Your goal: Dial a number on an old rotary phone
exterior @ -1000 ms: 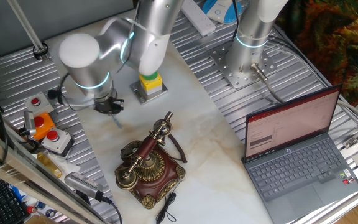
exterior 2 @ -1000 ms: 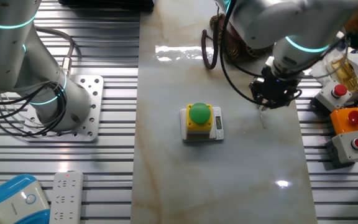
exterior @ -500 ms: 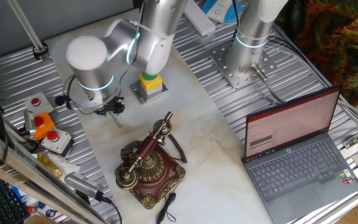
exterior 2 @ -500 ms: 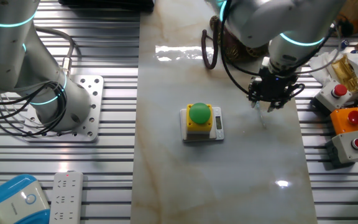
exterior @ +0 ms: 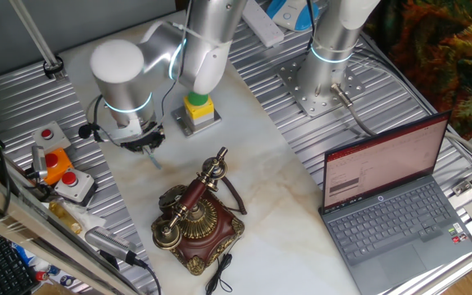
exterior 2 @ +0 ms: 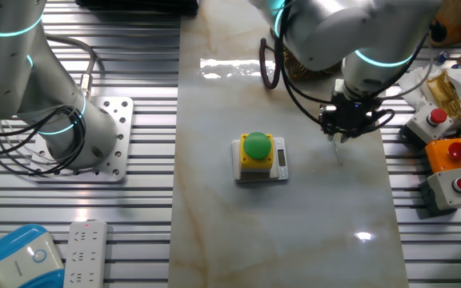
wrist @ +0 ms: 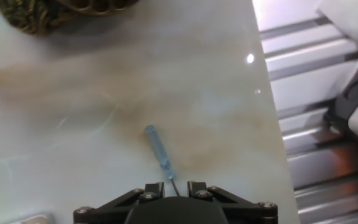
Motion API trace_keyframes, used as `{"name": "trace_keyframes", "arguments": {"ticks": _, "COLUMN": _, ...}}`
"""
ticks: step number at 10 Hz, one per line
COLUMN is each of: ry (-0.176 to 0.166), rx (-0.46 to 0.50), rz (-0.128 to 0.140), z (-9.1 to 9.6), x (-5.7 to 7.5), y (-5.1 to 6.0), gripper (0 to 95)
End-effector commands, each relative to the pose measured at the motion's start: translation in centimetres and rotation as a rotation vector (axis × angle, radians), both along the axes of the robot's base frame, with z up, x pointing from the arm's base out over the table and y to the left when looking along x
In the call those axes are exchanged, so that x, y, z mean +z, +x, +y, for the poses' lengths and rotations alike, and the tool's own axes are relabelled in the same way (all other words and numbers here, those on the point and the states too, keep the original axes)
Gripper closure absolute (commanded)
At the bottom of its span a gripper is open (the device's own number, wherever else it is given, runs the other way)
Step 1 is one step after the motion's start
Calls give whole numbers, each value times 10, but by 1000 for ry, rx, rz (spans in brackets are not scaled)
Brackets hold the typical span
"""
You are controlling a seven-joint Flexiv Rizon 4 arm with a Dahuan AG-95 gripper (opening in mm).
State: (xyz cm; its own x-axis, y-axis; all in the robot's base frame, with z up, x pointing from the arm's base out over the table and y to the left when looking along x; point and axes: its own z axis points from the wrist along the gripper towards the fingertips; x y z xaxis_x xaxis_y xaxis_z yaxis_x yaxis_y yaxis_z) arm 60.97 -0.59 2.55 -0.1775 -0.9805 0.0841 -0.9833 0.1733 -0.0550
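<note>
Bright overhead light is glaring off the glossy surface in white patches, shadows are staying soft, and the hand view is looking slightly blurred, perhaps from motion.

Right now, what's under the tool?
Marble tabletop. A thin blue-tipped stick lies on it. The phone sits apart, its dial partly seen here.

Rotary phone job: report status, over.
Tool partly open above thin blue-tipped stylus, hovering over marble. Rotary phone untouched, handset on cradle, apart from tool. Yellow box with green button beside tool; nothing between tool and phone.
</note>
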Motion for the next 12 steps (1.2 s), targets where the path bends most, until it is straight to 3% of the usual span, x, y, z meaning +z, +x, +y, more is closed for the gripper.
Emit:
{"name": "trace_keyframes", "arguments": {"ticks": 1, "ry": 9, "rx": 51, "rz": -12, "z": 1, "x": 0, "y": -1, "gripper": 760}}
{"name": "trace_keyframes", "arguments": {"ticks": 2, "ry": 15, "rx": 91, "rz": -28, "z": 1, "x": 0, "y": -1, "gripper": 570}}
{"name": "trace_keyframes", "arguments": {"ticks": 4, "ry": 16, "rx": 115, "rz": -38, "z": 1, "x": 0, "y": -1, "gripper": 570}}
{"name": "trace_keyframes", "arguments": {"ticks": 7, "ry": 43, "rx": 108, "rz": -47, "z": 1, "x": 0, "y": -1, "gripper": 570}}
{"name": "trace_keyframes", "arguments": {"ticks": 8, "ry": 53, "rx": 107, "rz": -50, "z": 1, "x": 0, "y": -1, "gripper": 760}}
{"name": "trace_keyframes", "arguments": {"ticks": 12, "ry": 46, "rx": 126, "rz": -46, "z": 1, "x": 0, "y": -1, "gripper": 760}}
